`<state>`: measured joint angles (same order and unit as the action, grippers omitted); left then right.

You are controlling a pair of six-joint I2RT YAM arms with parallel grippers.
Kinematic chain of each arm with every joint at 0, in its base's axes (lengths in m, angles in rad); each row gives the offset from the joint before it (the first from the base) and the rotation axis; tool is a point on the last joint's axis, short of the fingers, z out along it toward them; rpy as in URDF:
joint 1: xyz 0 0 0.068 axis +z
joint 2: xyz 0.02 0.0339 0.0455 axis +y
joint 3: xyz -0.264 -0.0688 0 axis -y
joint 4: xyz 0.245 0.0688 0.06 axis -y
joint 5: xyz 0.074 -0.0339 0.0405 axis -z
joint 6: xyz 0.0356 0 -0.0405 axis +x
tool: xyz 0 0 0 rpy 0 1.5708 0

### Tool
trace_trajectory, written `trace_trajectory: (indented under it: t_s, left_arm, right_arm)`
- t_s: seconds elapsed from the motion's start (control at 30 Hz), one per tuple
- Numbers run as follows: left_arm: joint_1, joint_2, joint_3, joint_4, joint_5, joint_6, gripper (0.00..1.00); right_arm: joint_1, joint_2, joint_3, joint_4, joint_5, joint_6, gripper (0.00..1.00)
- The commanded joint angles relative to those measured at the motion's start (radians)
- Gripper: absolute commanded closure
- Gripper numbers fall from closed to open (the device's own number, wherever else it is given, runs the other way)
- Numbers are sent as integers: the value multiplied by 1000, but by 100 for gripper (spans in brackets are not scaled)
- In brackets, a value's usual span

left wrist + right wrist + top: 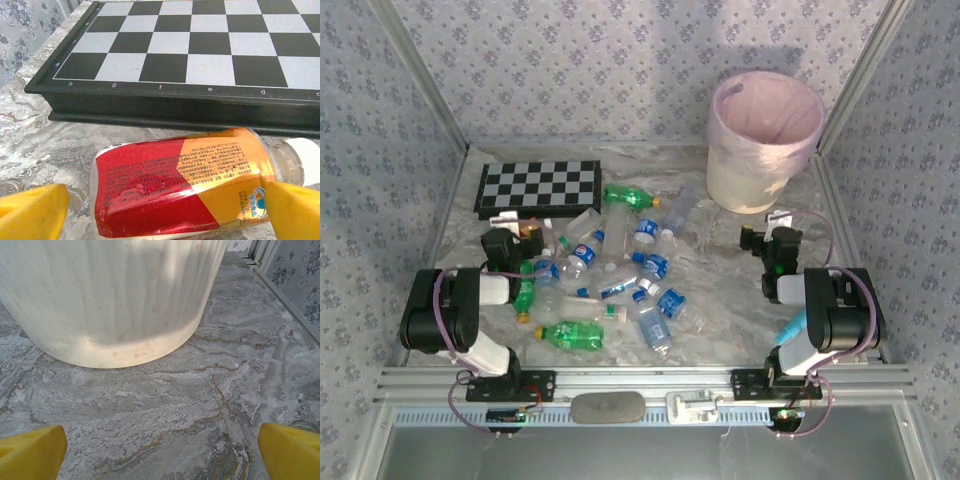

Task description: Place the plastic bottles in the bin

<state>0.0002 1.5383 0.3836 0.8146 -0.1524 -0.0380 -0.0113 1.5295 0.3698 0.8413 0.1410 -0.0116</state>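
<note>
Nearest me in the overhead view, both arms sit folded at the near edge of the counter point(725, 325). Between them I see the bottles point(610, 285) scattered in a loose heap at mid-counter, mostly clear with blue caps, with green ones at the front and back of the heap. My left claw point(510, 242) hangs at the heap's left edge, just in front of the chessboard point(538, 185). My right claw point(772, 242) hangs over bare counter on the right, near the bin point(752, 185), which stands upright in the far right corner with its pink liner folded over the rim.

From the left wrist, the yellow fingertips point(31, 212) stand wide apart, and a red-and-orange bottle point(180, 185) lies on its side between them, white cap to the right, just in front of the chessboard's edge. I can't tell whether either fingertip touches it.

From the right wrist, the fingertips point(292, 452) are spread wide with nothing between them but marbled counter, and the bin's cream wall stands ahead to the left.
</note>
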Motion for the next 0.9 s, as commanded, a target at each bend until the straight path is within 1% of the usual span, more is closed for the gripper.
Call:
trace_trajectory:
  t_s: [0.0,0.87]
  left_arm:
    - [4,-5,23,9,15,-11,0]
    - [8,-6,24,6,23,-13,0]
  right_arm:
    - [2,-6,10,-2,2,-1,0]
    - [-5,-6,11,-7,-12,2,0]
